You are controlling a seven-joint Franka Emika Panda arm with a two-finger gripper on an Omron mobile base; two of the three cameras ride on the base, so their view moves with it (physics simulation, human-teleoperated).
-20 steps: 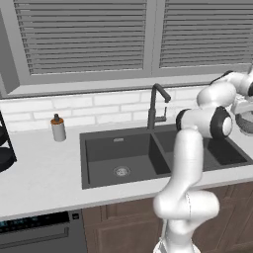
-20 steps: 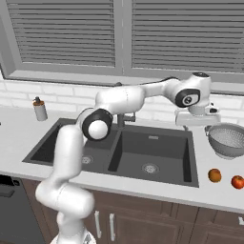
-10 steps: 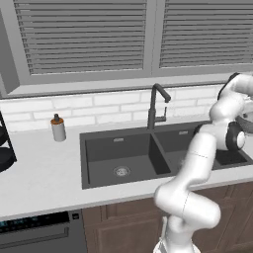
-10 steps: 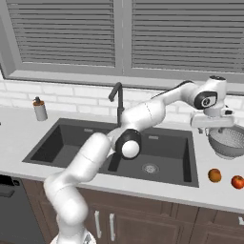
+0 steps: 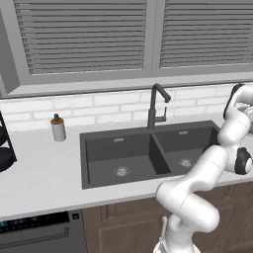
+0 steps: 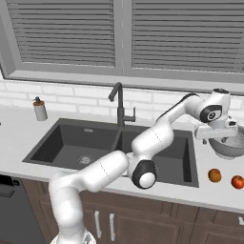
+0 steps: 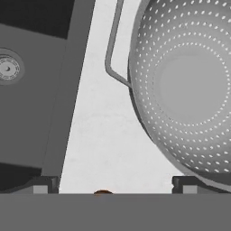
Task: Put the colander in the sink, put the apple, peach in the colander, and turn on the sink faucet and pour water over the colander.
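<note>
Swinging further toward the right end of the counter (image 6: 19,128) since the earlier frames, the arm now carries the gripper (image 6: 215,132) over the colander's (image 6: 228,145) near-left rim, where a second ago it hung nearer the sink (image 6: 157,155). The jaws stand wide apart and grasp nothing; in the hand view the two fingertips (image 7: 43,186) straddle bare counter, one by the sink's edge and the other at the colander's rim.

That colander sits upright on the counter to the right of the sink, outside both basins, its thin wire handle (image 7: 113,49) pointing toward the sink. In front of it, near the counter's front edge, lie two fruits side by side: an orange-toned one (image 6: 215,175) and a redder one (image 6: 237,181) nearer the right end. Which is the apple and which the peach cannot be told.

Behind the divider between the basins the sink faucet (image 6: 119,107) stands upright. A small bottle (image 6: 40,109) stands at the back of the counter, left of the sink.
</note>
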